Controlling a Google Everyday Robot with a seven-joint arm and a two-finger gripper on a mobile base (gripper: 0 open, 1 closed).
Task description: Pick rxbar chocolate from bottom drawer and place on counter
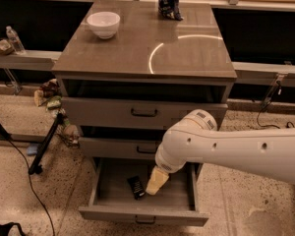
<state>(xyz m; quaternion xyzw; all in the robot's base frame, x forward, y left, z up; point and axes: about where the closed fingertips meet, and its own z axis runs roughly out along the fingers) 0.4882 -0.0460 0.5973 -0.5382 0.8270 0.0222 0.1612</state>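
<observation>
The bottom drawer [184,200] is pulled open and shows a plain grey inside. The rxbar chocolate [135,186], a small flat black bar, lies on the drawer floor left of centre. My gripper [156,182], pale yellow, hangs from the white arm [226,146] into the drawer, just right of the bar and very near it. The counter [147,38] is the glossy grey-brown cabinet top with a curved light reflection.
A white bowl [103,23] stands at the counter's back left and a dark glossy snack bag [169,4] at its back middle. The two upper drawers [142,113] are nearly closed. A black stand leg and cable [44,146] lie on the floor at left.
</observation>
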